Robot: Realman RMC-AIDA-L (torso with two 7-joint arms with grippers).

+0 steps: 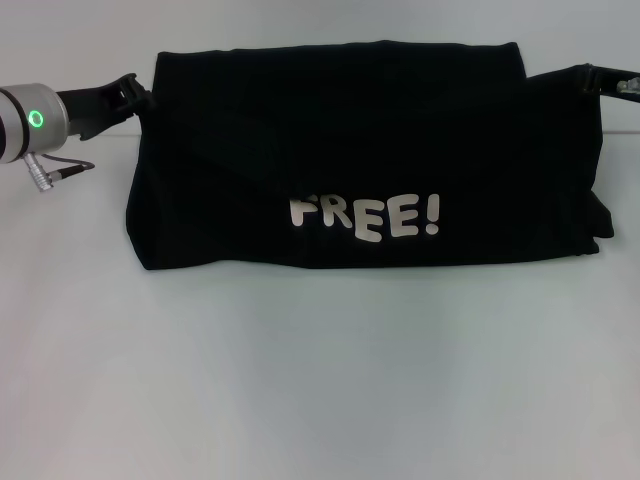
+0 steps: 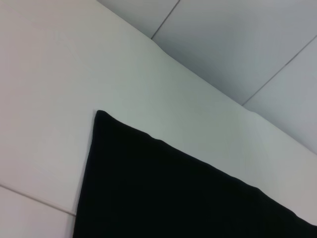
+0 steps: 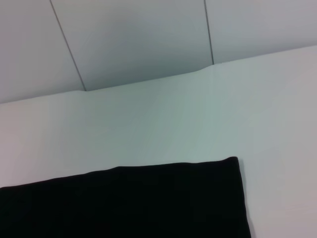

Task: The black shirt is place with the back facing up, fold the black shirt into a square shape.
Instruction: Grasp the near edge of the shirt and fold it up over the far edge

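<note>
At the worktop's (image 1: 300, 400) far left, left gripper (image 1: 135, 93) touching the black shirt (image 1: 370, 150) at its far-left corner; fingers hidden, cannot tell. Across the far middle, black shirt folded into a wide band, lettering up. At far right, right gripper (image 1: 598, 80) likewise, cannot tell. Lengthwise fold apparently finishing; next, probably folding the ends inward toward a square.

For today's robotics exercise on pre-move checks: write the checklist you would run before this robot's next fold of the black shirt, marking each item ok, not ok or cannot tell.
1. Black shirt in front of the robot: ok.
2. Shirt already square: not ok, a wide rectangle.
3. Lettering hidden inside the fold: not ok, it faces the camera.
4. Left tool at the shirt's upper left corner: ok.
5. Right tool at the upper right corner: ok.
6. Both tools' grip on fabric: cannot tell.
</note>
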